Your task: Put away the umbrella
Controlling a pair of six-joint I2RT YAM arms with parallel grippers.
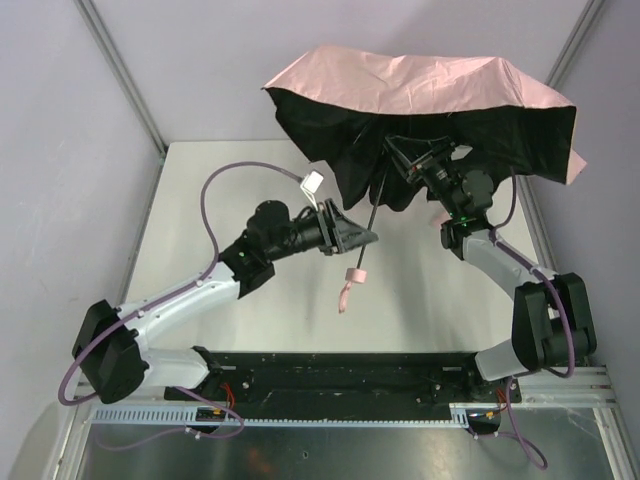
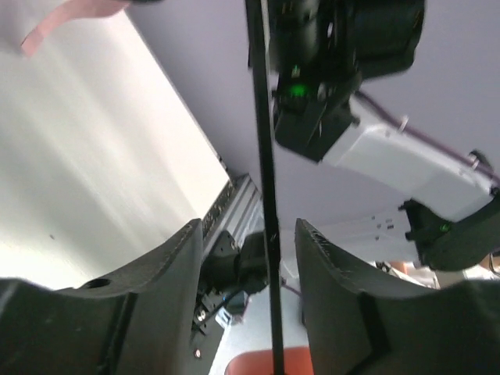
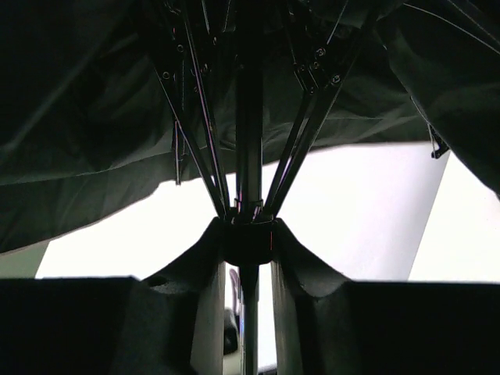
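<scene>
My left tool (image 2: 248, 228) stands partly open, jaws either side of the thin black shaft (image 2: 262, 117) without gripping it; the pink handle (image 1: 356, 274) hangs just below, over the surface (image 1: 200, 200). Further up, my right tool (image 3: 248, 234) is clamped on the slider (image 3: 248, 248) where the ribs (image 3: 195, 117) meet. Beyond it the umbrella (image 1: 420, 85) is spread open in the air, pink outside, black inside. I judge it light but floppy, with delicate ribs; the stiff shaft and slider are the places to hold
</scene>
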